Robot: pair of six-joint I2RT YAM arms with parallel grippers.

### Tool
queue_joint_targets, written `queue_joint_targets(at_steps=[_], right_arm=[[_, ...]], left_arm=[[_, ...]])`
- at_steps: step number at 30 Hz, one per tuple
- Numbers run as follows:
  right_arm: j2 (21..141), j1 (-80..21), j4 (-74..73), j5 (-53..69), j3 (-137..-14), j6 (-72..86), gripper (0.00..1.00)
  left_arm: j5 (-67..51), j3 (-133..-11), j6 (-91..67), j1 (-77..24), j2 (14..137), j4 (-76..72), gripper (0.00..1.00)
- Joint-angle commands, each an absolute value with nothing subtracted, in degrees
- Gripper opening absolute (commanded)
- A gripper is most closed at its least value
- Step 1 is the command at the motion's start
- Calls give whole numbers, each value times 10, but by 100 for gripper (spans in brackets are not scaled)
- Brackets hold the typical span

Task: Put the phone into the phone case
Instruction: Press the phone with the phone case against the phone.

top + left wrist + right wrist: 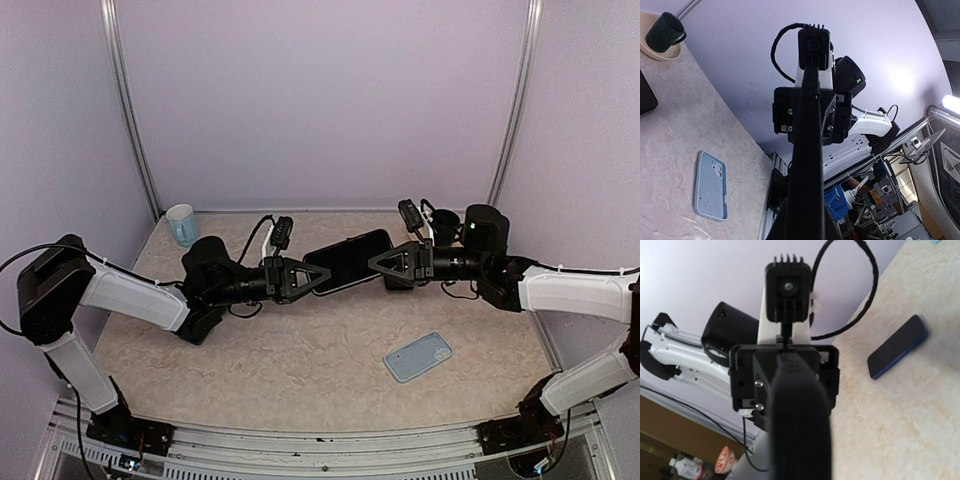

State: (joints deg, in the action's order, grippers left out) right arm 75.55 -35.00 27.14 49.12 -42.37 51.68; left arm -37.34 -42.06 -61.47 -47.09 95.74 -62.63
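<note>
Phone of black glass with a blue rim (pixel 348 258) in the air above the middle of the mottled beige worktop (pixel 300 370), held by both grippers. Scanning from the left: pale blue mug (pixel 181 224) at the far corner; left fingers (pixel 315 274) closed on the slab's left end; right fingers (pixel 385 262) facing them, likewise closed on its right end; light blue phone case (pixel 418 357) nearer and to the right, well apart. Probably rigid, fairly light, slick-faced and apt to crack if dropped. Best pinched across the long edges near the middle, keeping off the glass. Case likely pliable, so expect to pin it while pressing corners home.
</note>
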Motion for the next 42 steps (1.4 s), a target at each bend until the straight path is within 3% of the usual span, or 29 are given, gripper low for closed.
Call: queue_joint_targets(at_steps=[1,5,12,17,25,42], right_arm=[[753,-353,290,483,-437,503,0],[748,-348,272,492,-443,503,0],[730,-337,219,504,-447,486,0],[729,-333,208,516,-443,489,0],[741,-333,184,531,-448,483,0],[766,-347,155,527,-449,463,0]], left_arm=[[-366,-423,-607,-477,956,-617,9],[-362,-424,-567,-477,937,-570,54],[-316,-443,-399,-467,859,-380,98],[-237,-520,-205,-481,821,-158,99],[-121,-621,-6,-537,832,16,99],[39,-711,136,-645,918,98,99]])
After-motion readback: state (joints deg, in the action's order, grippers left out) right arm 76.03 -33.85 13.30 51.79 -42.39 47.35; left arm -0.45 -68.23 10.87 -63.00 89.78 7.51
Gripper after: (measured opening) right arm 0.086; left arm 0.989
